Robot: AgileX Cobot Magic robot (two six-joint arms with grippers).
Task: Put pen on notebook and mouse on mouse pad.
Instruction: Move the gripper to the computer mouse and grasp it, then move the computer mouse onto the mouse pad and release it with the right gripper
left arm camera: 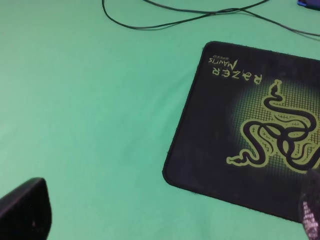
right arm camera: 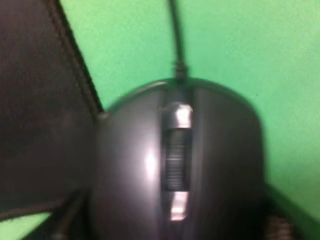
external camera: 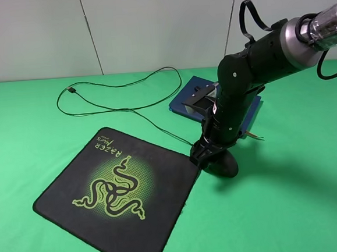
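The mouse (external camera: 223,164) sits on the green tabletop (external camera: 291,204), directly under the right gripper (external camera: 208,152). The gripper is lowered onto the mouse's end nearest the mouse pad (external camera: 160,164). In the right wrist view the mouse fills the lower middle of the picture, so it lies close up in the gripper's reach. Only dark, blurred shapes show at either side of it, and I cannot tell whether the jaws are clamped on it or merely standing around it.

The mouse is glossy black, with a ribbed scroll wheel (right arm camera: 176,161) set in a central groove and bright highlights on its shell. It lies just beside the pad's right corner, touching or nearly touching the edge, not on the pad.

Its thin black cable (external camera: 126,109) runs away from it past the pad's far corner, loops across the cloth and ends in a USB plug (external camera: 70,89).

The pad is black and square with rounded corners, bearing a green three-snake logo (external camera: 116,191) and green lettering. Behind the right arm lies the dark blue notebook (external camera: 186,95), partly hidden.

The left gripper (left arm camera: 170,205) hangs above the pad's near corner, its two dark fingers (left arm camera: 22,210) spread wide with nothing between them.
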